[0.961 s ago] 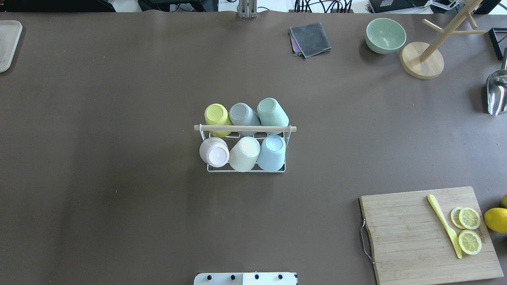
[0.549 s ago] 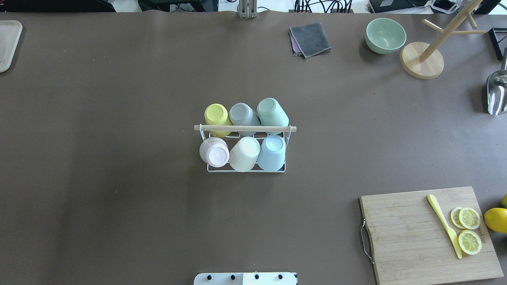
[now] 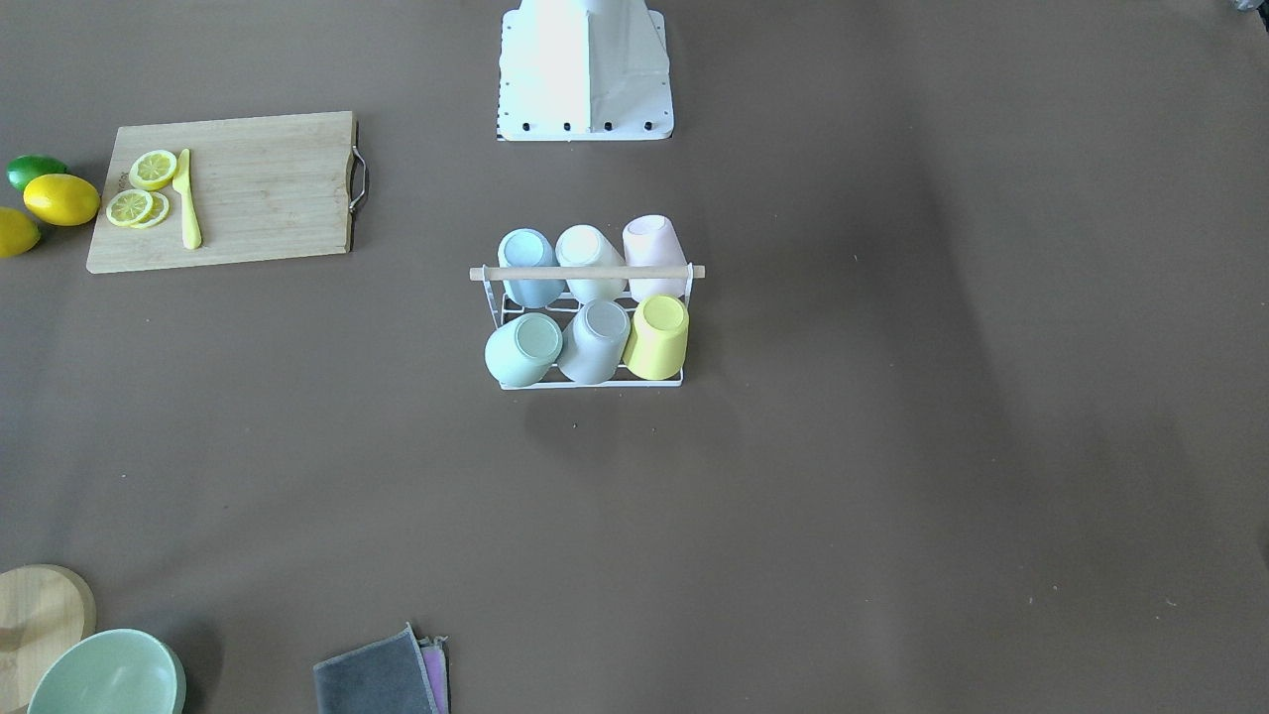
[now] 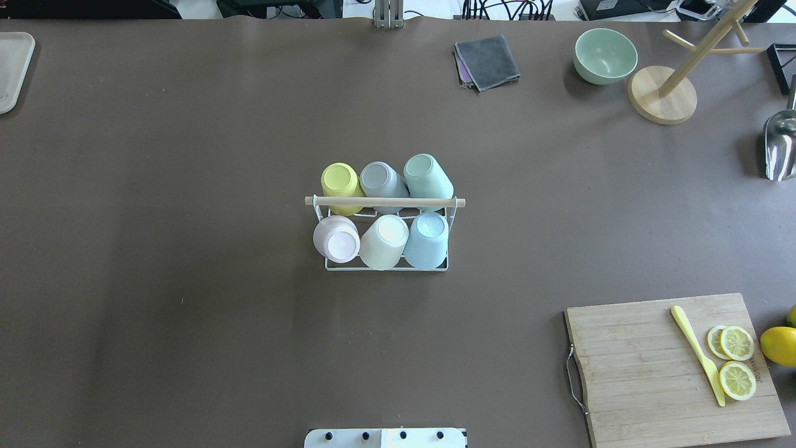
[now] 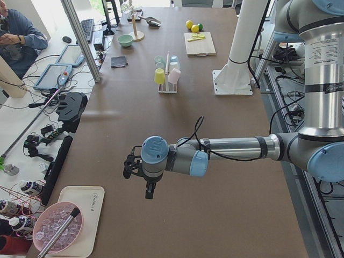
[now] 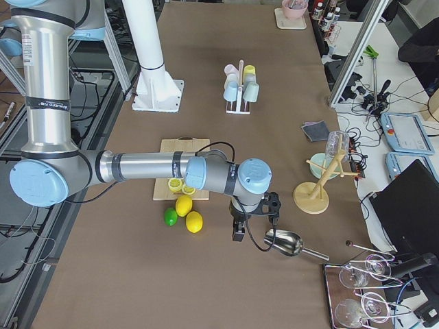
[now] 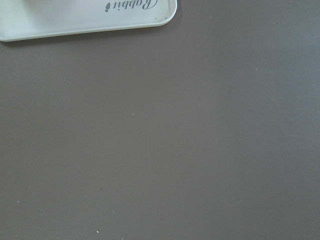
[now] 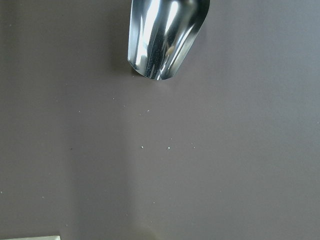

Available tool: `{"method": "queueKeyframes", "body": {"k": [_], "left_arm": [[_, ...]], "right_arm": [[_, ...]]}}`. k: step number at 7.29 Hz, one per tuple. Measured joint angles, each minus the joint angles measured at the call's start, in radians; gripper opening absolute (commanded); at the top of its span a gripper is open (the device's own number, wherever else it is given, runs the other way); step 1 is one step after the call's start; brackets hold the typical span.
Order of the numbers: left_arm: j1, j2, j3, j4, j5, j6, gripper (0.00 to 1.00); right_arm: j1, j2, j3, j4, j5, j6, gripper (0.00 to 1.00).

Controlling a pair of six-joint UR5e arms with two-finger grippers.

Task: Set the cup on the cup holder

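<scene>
The cup holder [image 4: 385, 201], a white wire rack with a wooden dowel on top, stands mid-table; it also shows in the front-facing view [image 3: 587, 272]. Several pastel cups sit upside down on its prongs, among them a yellow cup [image 4: 341, 180], a pink cup [image 4: 336, 239] and a blue cup [image 4: 427, 239]. My left gripper [image 5: 148, 191] hovers over the table's left end, far from the rack. My right gripper [image 6: 238, 235] hovers over the right end beside a metal scoop [image 6: 285, 242]. Both grippers show only in the side views, so I cannot tell whether they are open or shut.
A cutting board [image 4: 634, 373] with lemon slices and a yellow knife lies front right. A green bowl [image 4: 605, 56], a wooden mug tree [image 4: 662, 94] and a grey cloth [image 4: 487, 61] sit at the back. A white tray [image 7: 85, 17] lies at the left end.
</scene>
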Motion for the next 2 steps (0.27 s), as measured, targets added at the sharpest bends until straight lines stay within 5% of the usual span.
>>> {"method": "queueKeyframes", "body": {"k": [2], "left_arm": [[0.000,0.029,-0.002,0.003,-0.005,0.000,0.99]], "right_arm": [[0.000,0.001,0.000,0.000,0.000,0.000,1.00]]}}
